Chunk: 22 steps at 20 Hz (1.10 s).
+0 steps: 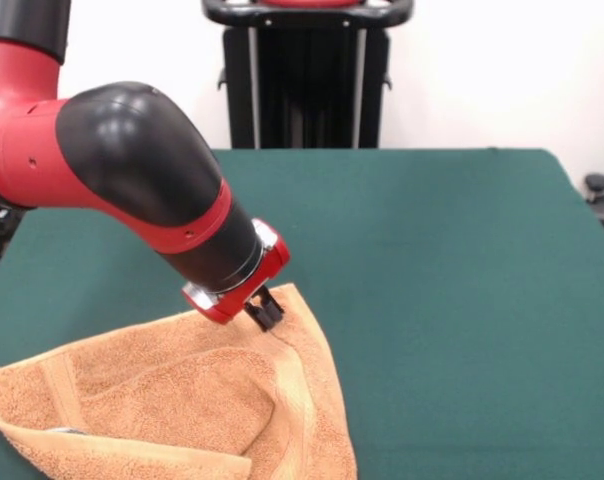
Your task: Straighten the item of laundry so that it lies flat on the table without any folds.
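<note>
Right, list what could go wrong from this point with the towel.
1. The end effector sits at the top point of the towel, which is bunched with raised folds; pulling from there may drag the whole heap instead of opening it.
2. The towel lies at the near-left part of the table and runs out of the picture below, so a pull that way may take it over the edge.

The towel (172, 400) was seen as rough looped terry cloth with flatter woven bands. The table (452, 300) was covered in matt, felt-like cloth. The arm (132, 170) was cased in glossy, smooth plastic.
</note>
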{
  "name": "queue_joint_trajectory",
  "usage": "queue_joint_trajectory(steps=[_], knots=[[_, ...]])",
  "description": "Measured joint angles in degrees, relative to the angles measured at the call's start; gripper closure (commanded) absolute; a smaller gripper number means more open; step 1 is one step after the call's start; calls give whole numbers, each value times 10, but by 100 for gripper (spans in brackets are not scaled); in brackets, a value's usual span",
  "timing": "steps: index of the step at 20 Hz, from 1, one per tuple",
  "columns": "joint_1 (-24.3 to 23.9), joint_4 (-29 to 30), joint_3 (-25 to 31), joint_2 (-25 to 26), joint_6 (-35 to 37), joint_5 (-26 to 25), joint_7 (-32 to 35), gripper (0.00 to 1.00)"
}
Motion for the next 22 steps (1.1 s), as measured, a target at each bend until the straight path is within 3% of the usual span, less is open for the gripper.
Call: queue_joint_trajectory(steps=[12,22], knots=[[-3,17,-6,-5,-15,13,0,100],[-17,67,-7,-22,-66,29,0,100]])
